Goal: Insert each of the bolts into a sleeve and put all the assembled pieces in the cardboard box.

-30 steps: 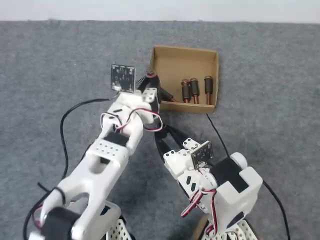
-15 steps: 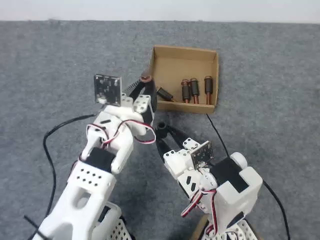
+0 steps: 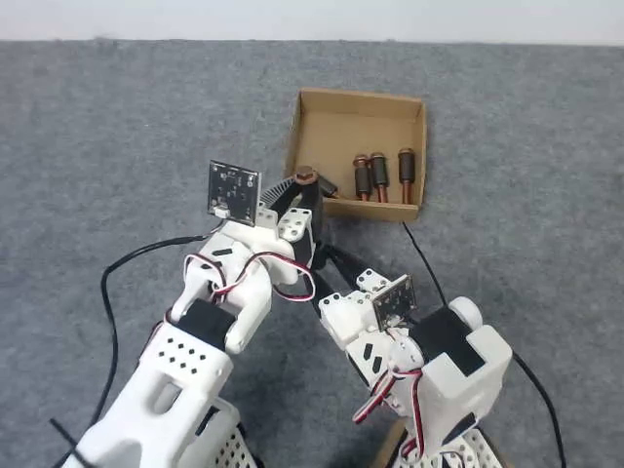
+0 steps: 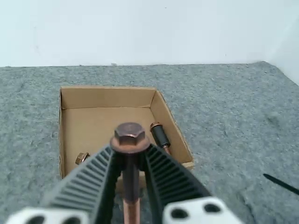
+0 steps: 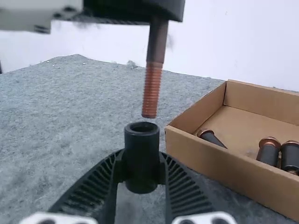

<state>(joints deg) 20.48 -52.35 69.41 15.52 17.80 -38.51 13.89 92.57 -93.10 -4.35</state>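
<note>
Clamps bolt (image 4: pixel 128 137) head-up in left gripper (image 4: pixel 129 156), thread tip just above bore of sleeve (image 5: pixel 141 140), itself pinched upright in right gripper (image 5: pixel 141 165), beside cardboard box (image 5: pixel 219 158). Risks catching thread on rim if off-axis or tilted; could jam, or lever sleeve out of grip.

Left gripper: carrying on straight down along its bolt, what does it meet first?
Likely the sleeve held upright in the right gripper. The bolt tip hangs just above the sleeve's open top, roughly in line, though how well they line up in depth is unclear.
</note>
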